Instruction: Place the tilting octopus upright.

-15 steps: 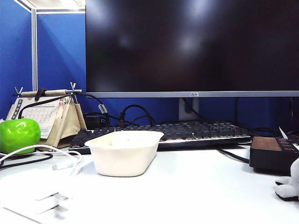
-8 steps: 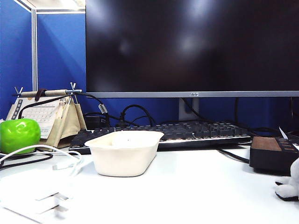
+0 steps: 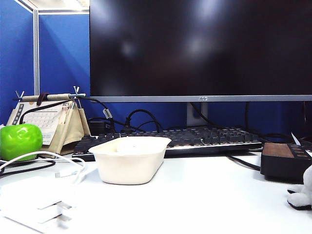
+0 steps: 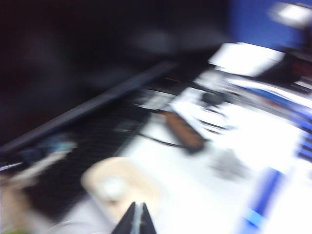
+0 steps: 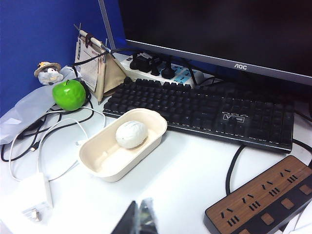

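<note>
At the far right edge of the exterior frame, the octopus (image 3: 303, 192) sits on the bench (image 3: 204, 200), half cut off. Both the left claw (image 4: 136, 222) and right claw (image 5: 139, 219) are clenched and empty. The right arm looks nearer.

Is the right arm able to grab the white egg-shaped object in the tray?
Probably yes. The white egg-shaped object lies in the open white tray with nothing over it, and the right gripper, jaws shut, hangs above bare table just short of it. It must open first.
</note>
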You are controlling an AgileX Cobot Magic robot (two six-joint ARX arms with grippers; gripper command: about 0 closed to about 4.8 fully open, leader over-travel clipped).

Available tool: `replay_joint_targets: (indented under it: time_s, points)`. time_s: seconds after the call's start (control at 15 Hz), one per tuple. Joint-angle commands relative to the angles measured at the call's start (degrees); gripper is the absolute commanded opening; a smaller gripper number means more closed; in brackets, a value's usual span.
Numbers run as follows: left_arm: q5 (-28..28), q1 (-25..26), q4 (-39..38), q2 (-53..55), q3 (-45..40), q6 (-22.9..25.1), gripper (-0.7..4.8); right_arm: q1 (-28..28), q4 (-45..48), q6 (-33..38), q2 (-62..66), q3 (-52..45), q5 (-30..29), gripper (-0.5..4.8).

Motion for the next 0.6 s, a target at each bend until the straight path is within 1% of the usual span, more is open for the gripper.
replay_joint_targets:
  time_s: [0.07, 0.13, 0.2, 0.27, 0.47, 0.53, 0.6]
  points:
    - [-0.02, 11.47, 0.50, -2.89, 0.17, 0.22, -0.05, 0.00, 0.79, 0.15, 0.04, 0.13, 0.22, 0.08]
    - [0.02, 19.82, 0.52, -4.44, 0.17, 0.22, -0.05, 0.00, 0.79, 0.15, 0.04, 0.13, 0.22, 0.08]
    - [0.02, 27.02, 0.52, -5.31, 0.17, 0.22, -0.05, 0.00, 0.77, 0.15, 0.04, 0.13, 0.20, 0.08]
    - [0.00, 31.63, 0.52, -5.62, 0.17, 0.20, -0.05, 0.00, 0.77, 0.15, 0.02, 0.13, 0.22, 0.08]
    - [0.09, 43.36, 0.57, -5.90, 0.17, -0.13, -0.05, 0.00, 0.79, 0.15, 0.02, 0.13, 0.22, 0.08]
    - [0.07, 45.83, 0.55, -5.90, 0.17, -0.70, -0.05, 0.00, 0.79, 0.15, 0.02, 0.11, 0.22, 0.08]
    - [0.02, 46.75, 0.59, -5.90, 0.17, -0.66, -0.05, 0.02, 0.77, 0.15, 0.02, 0.13, 0.20, 0.08]
